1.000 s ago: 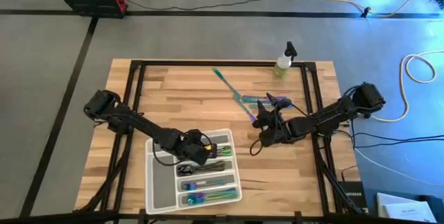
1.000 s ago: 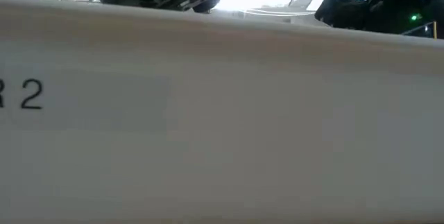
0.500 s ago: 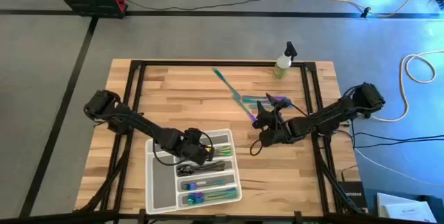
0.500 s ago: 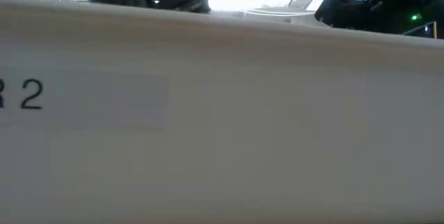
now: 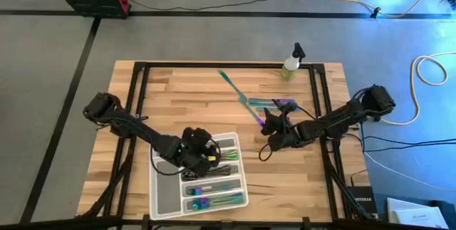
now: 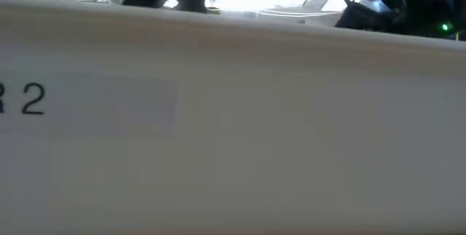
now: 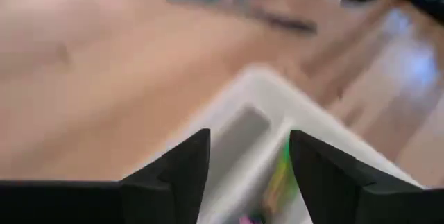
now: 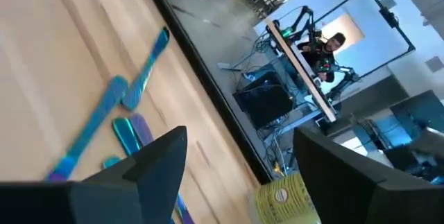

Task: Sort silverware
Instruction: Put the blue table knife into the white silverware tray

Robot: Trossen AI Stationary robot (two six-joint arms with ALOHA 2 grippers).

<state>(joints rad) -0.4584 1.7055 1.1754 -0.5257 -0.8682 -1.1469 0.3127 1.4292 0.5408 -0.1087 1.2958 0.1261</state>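
- Over the near left part of the surface (image 5: 178, 95), my left jaws (image 5: 203, 148) hang above the compartment tray (image 5: 158, 191), apart and holding nothing; the left wrist view shows a gap between the fingers with the tray's white wall beneath.
- Sorted silverware in the tray (image 5: 217, 187) lies in lengthwise slots, iridescent pieces in the nearest ones and dark ones above, each kind apart from the others, as I judge it.
- Loose silverware (image 5: 249, 102) waits near the surface's middle, crossed in a small pile short of the spray bottle (image 5: 291, 63).
- My right jaws (image 5: 271, 124) sit just beside that pile, apart and empty, placed to take the next piece.
- Against a second ago, my left arm has swung so its jaws sit nearer the tray's far edge; my right jaws have edged slightly toward the pile, which itself has not shifted.
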